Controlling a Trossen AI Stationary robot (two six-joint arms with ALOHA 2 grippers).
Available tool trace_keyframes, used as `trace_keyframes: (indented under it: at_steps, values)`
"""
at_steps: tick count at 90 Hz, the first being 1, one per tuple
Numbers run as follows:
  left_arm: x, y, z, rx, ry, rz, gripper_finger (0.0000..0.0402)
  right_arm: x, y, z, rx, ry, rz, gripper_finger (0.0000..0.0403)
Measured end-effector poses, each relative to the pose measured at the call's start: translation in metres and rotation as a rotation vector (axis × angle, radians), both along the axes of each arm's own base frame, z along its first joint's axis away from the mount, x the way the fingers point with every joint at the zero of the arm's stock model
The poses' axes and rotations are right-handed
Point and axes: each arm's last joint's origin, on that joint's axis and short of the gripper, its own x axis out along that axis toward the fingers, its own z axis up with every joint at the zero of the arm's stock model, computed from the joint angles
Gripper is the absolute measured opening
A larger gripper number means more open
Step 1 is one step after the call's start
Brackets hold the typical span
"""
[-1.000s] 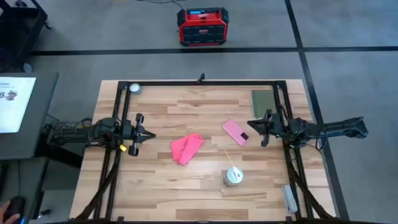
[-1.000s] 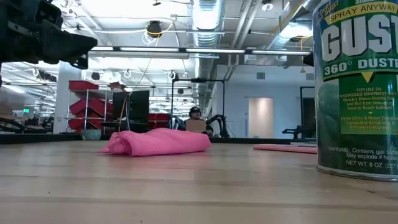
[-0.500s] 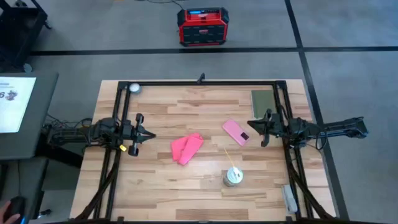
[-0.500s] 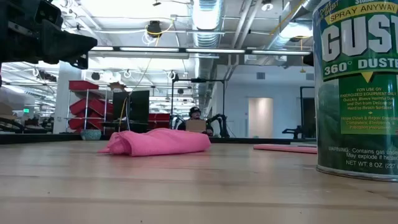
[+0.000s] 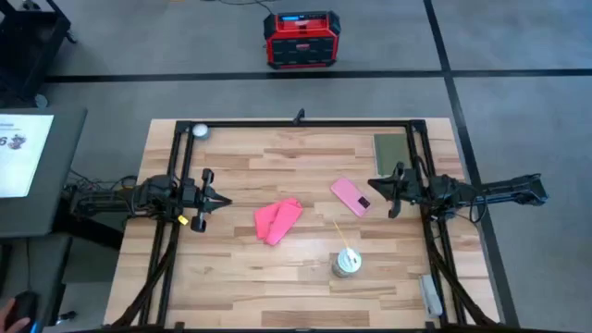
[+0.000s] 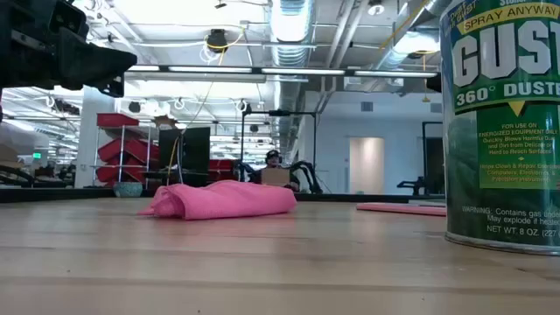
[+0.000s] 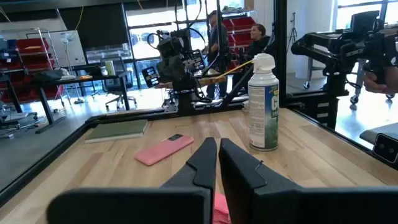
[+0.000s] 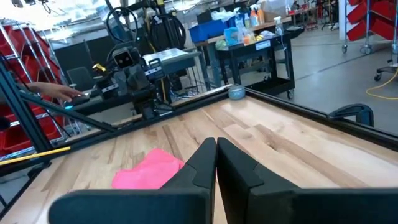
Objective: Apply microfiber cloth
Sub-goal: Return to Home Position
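Desk: arms sit at its left and right edges.
Hands: left hand and right hand both closed, empty.
Cloth: crumpled near the desk's middle, apart from the phone.
Progress: wiping seems done, cloth let go; only parking the arms remains, apparently nearly complete.

Two arms reach over the tabletop, a left arm and a right arm, each with one pair of jaws. Between the two pairs of jaws lie one pink cloth and one pink phone. Near the right jaws stand one spray can and one green pad. One small grey round tub lies near the left jaws.
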Motion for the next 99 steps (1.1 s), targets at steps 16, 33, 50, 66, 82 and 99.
trace_keyframes:
  at_steps: [16,33,50,66,82,99]
  values:
    - [0.0,0.0,0.0,0.0,0.0,0.0,0.0,0.0,0.0,0.0,0.0,0.0,0.0,0.0]
    - [0.0,0.0,-0.0001,0.0,0.001,0.0,0.0,0.0,0.0,0.0,0.0,0.0,0.0,0.0]
    - [0.0,0.0,-0.0001,0.0,0.0,0.0,0.0,0.0,0.0,0.0006,0.0,-0.007,0.0,0.0]
    - [0.0,0.0,0.0,0.0,0.0,0.0,0.0,-0.0001,0.0,0.002,0.0,-0.021,0.001,0.0]
    - [0.0,0.0,0.0,0.0,0.0,0.0,0.0,-0.0001,0.0,0.002,0.0,-0.021,0.001,0.0]
    - [0.0,0.0,-0.0001,0.0,0.001,0.0,0.0,-0.0001,0.0001,0.0021,0.0,-0.021,0.001,0.0]
